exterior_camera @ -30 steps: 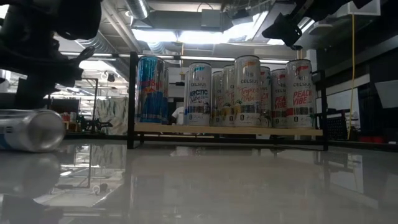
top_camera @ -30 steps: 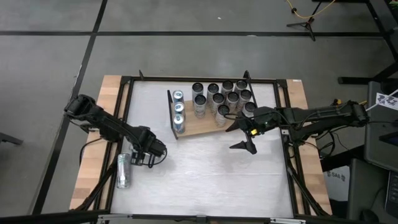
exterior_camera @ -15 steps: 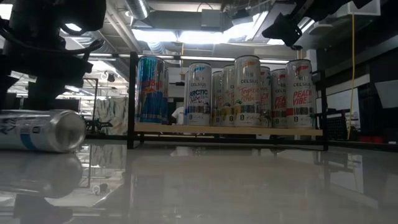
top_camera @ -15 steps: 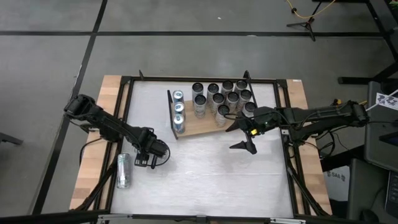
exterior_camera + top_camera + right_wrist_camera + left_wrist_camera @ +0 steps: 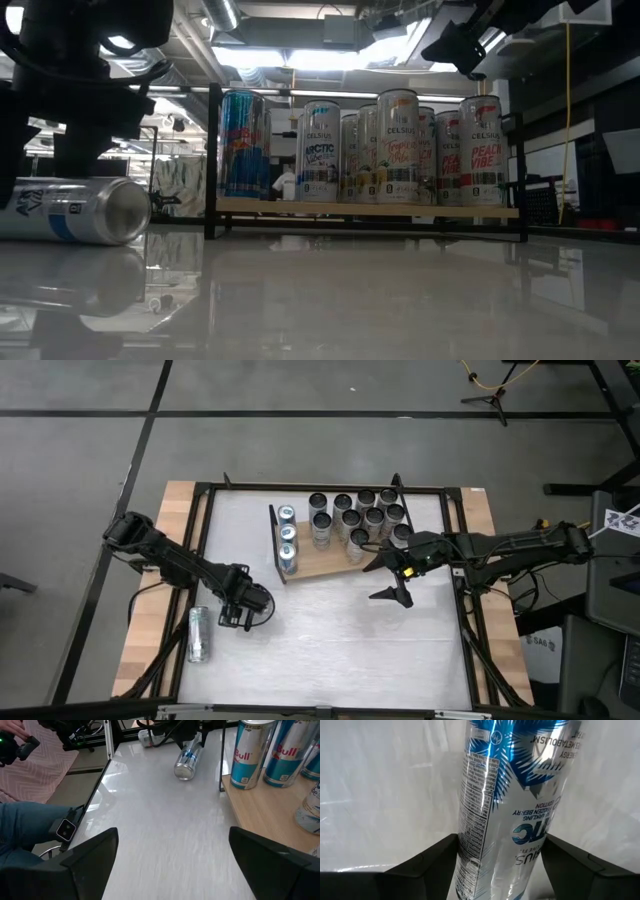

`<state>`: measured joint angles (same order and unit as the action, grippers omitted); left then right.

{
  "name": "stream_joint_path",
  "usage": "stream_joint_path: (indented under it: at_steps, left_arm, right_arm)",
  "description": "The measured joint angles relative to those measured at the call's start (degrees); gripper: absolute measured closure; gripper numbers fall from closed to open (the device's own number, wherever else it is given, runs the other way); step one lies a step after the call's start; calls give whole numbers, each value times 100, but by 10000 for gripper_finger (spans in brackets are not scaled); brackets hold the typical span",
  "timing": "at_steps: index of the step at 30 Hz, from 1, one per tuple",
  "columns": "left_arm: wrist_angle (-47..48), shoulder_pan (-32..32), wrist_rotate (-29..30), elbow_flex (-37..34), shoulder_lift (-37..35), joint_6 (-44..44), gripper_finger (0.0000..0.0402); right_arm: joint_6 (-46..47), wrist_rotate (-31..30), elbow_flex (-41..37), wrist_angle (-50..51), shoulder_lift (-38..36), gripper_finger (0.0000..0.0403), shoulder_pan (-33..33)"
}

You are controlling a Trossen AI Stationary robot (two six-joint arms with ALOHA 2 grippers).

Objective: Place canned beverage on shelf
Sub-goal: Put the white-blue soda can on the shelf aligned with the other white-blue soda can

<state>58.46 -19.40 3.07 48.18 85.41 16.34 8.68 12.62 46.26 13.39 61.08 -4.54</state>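
Celsius can (image 5: 197,634) lies on its side near the table's left edge, well apart from the shelf (image 5: 325,563). Just right of it, the left gripper (image 5: 244,613) hovers with fingers spread either side of the can in its wrist view, not yet closed. A good grasp means centring on the body and squeezing gently. A second ago the gripper sat slightly farther left. Far right, the right gripper (image 5: 393,578) waits spread beside the shelf.

My fingers (image 5: 85,855) spread wide over white table (image 5: 160,820). Can (image 5: 187,760) lies on its side ahead; blue cans (image 5: 250,752) upright on shelf (image 5: 265,810) corner.
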Motion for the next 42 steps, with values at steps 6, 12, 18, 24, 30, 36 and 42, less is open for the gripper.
stream_joint_path:
  at_steps: [6,12,18,24,30,36,42]
  left_arm:
    - [-13,0,-22,-2,4,5,134]
    - [-131,0,-64,-17,26,178,94]
    - [-39,-15,-101,-16,25,742,79]
    - [185,-159,-83,-15,20,756,79]
    - [278,-324,302,-67,13,1000,79]
    - [267,-443,381,-315,13,1212,79]
    - [159,-481,374,-484,13,1324,78]
  right_arm:
    - [0,0,0,0,0,26,1]
    - [0,0,0,2,0,26,1]
    - [0,0,0,2,0,26,2]
    - [0,0,0,2,0,27,2]
    - [0,0,0,2,0,26,2]
    - [0,0,0,2,0,27,2]
    - [0,0,0,2,0,27,2]
